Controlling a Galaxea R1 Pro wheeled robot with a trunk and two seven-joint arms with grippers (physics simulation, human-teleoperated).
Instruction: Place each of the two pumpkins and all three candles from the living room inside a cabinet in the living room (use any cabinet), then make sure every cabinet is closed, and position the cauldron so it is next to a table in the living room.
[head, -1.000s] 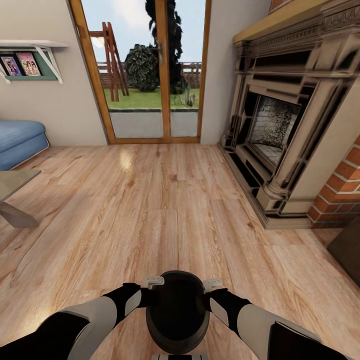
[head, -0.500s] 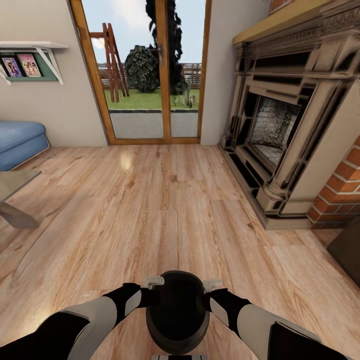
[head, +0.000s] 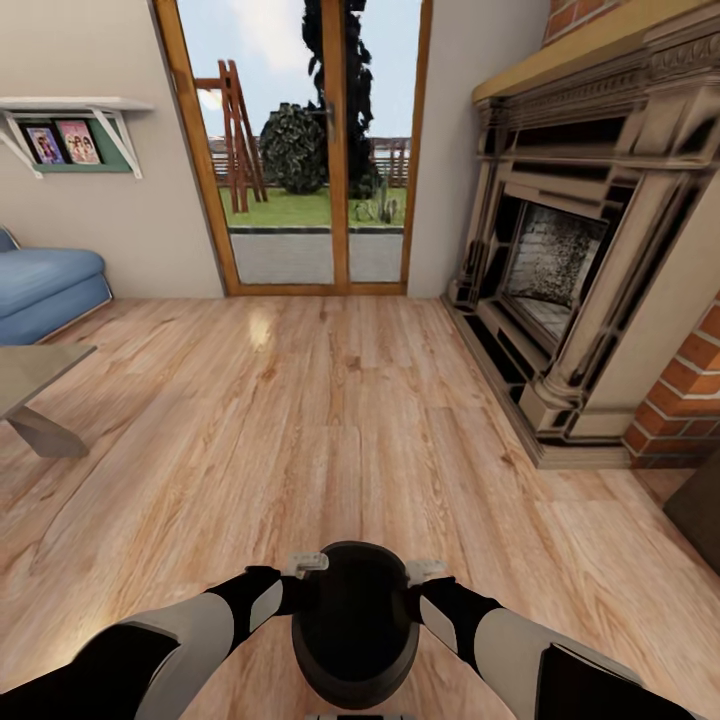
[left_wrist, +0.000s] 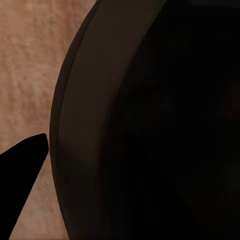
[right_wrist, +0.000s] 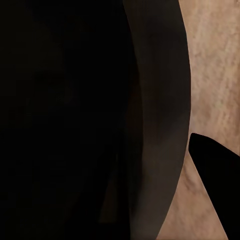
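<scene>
Wood plank floor (head: 330, 420). Glazed garden door (head: 315, 150) in far wall. Ornate fireplace (head: 570, 250) at right. Blue sofa (head: 45, 290) and wall shelf (head: 75, 125) at left.

Black cauldron (head: 355, 620) carried between both arms, desk corner off to the left.

The cauldron is a glossy, rounded pot, upright with its wide mouth up, pinched between the left fingers (head: 305, 566) and right fingers (head: 425, 570) at its rim (the grip itself is hidden behind the pot's dark wall). The grey desk (head: 35, 370) stands well apart from the left fingers, its corner alone in view.
</scene>
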